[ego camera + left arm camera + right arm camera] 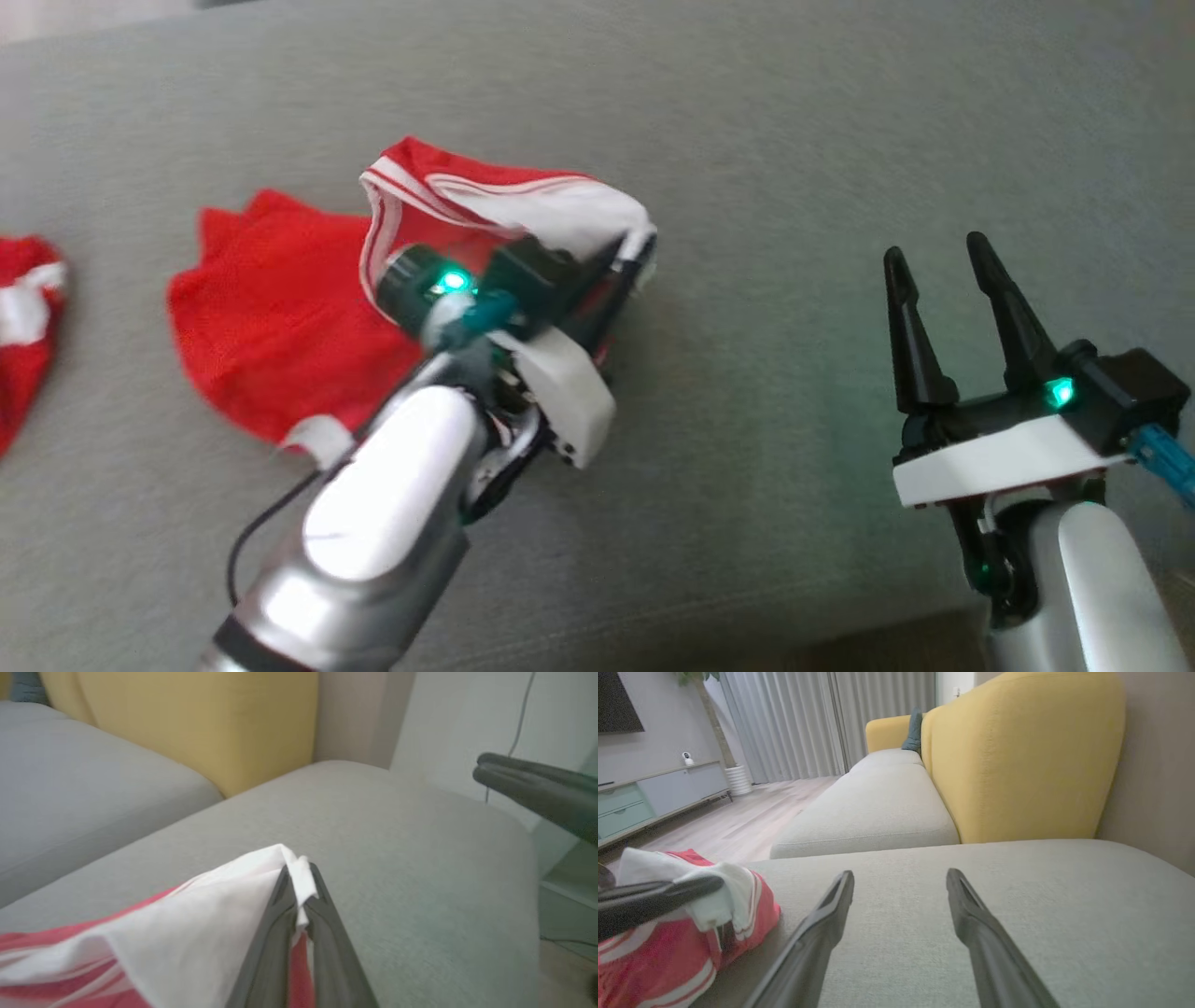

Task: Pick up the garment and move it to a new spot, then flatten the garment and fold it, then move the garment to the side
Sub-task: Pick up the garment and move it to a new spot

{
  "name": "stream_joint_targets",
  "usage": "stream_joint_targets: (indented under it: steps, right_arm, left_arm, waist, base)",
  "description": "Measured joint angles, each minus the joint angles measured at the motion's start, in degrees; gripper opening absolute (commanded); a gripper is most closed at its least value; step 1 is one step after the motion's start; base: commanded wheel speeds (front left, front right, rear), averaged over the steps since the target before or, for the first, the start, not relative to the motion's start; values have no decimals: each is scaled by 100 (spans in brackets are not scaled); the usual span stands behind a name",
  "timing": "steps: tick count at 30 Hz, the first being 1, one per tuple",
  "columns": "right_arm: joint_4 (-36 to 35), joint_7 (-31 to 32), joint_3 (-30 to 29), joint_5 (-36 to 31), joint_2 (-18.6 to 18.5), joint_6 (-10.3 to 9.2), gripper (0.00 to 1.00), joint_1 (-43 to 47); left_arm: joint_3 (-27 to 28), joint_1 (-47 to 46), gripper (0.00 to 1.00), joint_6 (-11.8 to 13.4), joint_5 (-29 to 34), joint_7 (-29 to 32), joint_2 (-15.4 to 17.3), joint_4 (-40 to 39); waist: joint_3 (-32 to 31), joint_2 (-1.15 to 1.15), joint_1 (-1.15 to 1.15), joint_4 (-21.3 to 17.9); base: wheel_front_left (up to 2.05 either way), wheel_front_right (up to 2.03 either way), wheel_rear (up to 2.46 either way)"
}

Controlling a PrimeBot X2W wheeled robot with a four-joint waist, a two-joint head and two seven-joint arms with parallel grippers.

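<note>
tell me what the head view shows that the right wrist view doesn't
Head view, not right wrist: a second red and white cloth at the left edge, and the left arm's silver forearm. Right wrist, not head: the yellow upholstered sofa back, grey pleated curtains, pale wooden floor. Both: the red and white mesh garment pinched by the shut left gripper, the open right gripper, the grey fabric cushion.

Each arm has a glossy silver-white forearm (392,504). The right wrist carries a green status light (1058,392) in a black block. Below the light is a white wedge-shaped housing (990,462). Above it is the right gripper (936,247), with two tapered black fingers. Beside it is a blue connector (1167,457). A thin black cable (245,546) runs along the left forearm.
</note>
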Motion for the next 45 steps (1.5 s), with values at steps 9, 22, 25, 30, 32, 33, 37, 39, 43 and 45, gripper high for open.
stream_joint_targets:
  steps: [9,22,25,30,32,33,37,39,43,45]
  right_arm:
    - [97,-186,24,221,9,0,100,-109]
    - [277,-279,5,212,19,0,100,-237]
    - [291,-276,-8,179,19,0,100,-231]
    - [286,-168,-63,77,19,0,100,-199]
    - [269,-147,-97,35,19,0,100,-196]
    - [258,-98,-109,7,19,0,100,-191]
    - [216,13,-151,-47,19,0,100,-149]
    - [207,58,-153,-75,19,0,100,-100]
    - [194,125,-187,-98,19,0,100,-23]
    - [186,137,-189,-132,19,0,100,1]
  left_arm:
    - [-894,-532,2,-76,-58,-132,-156,820]
    - [-1390,-733,100,-36,-293,-1267,-136,877]
    - [-1174,-599,100,151,-390,-1422,-5,626]
    - [-446,64,100,777,-650,-1541,497,191]
    - [-114,285,100,1014,-772,-1579,639,55]
    - [42,386,100,1129,-821,-1584,699,-11]
    - [660,820,100,1462,-973,-1591,907,-277]
    - [996,1099,100,1583,-1025,-1592,980,-461]
    - [1472,1656,100,1695,-1006,-1592,1104,-765]
    - [1624,1892,100,1695,-938,-1592,1149,-855]
  waist:
    - [476,0,0,-576]
    - [483,0,0,-439]
    - [343,0,0,-294]
    - [83,0,0,70]
    - [8,0,0,204]
    - [-29,0,0,269]
    - [-158,0,0,513]
    - [-227,0,0,611]
    - [-338,0,0,774]
    - [-384,0,0,831]
  base:
    - [0,0,0]
    - [0,0,0]
    - [0,0,0]
    - [0,0,0]
    - [0,0,0]
    - [0,0,0]
    - [0,0,0]
    - [0,0,0]
    - [0,0,0]
    - [0,0,0]
